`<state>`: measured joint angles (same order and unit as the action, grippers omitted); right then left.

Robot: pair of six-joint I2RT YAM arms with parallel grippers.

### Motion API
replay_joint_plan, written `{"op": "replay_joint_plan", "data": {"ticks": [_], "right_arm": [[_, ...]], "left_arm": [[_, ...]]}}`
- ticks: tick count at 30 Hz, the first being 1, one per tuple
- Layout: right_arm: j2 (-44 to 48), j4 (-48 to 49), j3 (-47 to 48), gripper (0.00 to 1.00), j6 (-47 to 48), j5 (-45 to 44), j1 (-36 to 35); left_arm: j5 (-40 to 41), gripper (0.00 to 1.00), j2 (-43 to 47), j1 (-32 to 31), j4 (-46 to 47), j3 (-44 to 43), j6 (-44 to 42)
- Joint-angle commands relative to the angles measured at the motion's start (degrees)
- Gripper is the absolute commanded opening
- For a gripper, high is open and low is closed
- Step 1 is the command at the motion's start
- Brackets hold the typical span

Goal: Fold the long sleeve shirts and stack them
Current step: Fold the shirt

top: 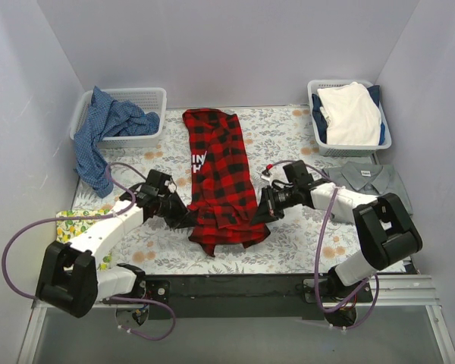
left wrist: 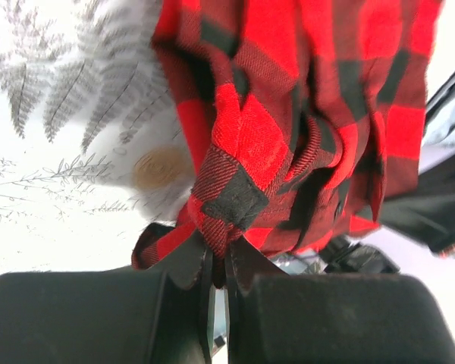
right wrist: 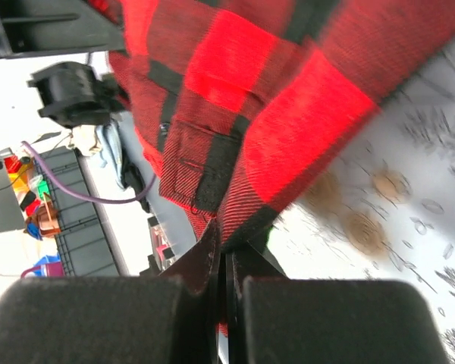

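Top external view hides both sets of fingertips: the left gripper (top: 180, 215) and right gripper (top: 263, 206) end against the lower sides of the plaid shirt (top: 221, 182). The shirt lies lengthwise mid-frame on the table (top: 288, 136), its lower end bunched. Its white lettering (top: 199, 162) shows only as a cut-off sliver at the shirt's left edge and cannot be read. The grey shirt (top: 370, 179), at right of centre, is partly covered by the right arm (top: 349, 201).

The wrist views show the grips. In the left one the jaws stand almost together, pinching a plaid fold. In the right one they are likewise nearly closed on a plaid edge, and the cloth above is blurred.

Both arms reach inward from the lower corners of the frame. Their elbows are out, their forearms low over the table, and the wrists face each other across the shirt.
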<state>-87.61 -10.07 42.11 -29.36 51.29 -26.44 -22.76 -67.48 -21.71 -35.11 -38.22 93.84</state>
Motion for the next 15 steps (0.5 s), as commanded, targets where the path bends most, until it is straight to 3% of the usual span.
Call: {"op": "replay_joint_plan", "data": {"ticks": [1,15], "right_arm": [[-1.1,-1.9,8.9,0.01,-0.2,2.9,0.4],[-20.3,3.6,30.7,0.01,-6.6,2.1,4.1]], "left_arm": [[5.4,0.00,-5.2,0.1,-3.3,-9.8,-0.7],[10.1,0.00,-25.4,6.7,1.6,-31.6,-2.3]]}}
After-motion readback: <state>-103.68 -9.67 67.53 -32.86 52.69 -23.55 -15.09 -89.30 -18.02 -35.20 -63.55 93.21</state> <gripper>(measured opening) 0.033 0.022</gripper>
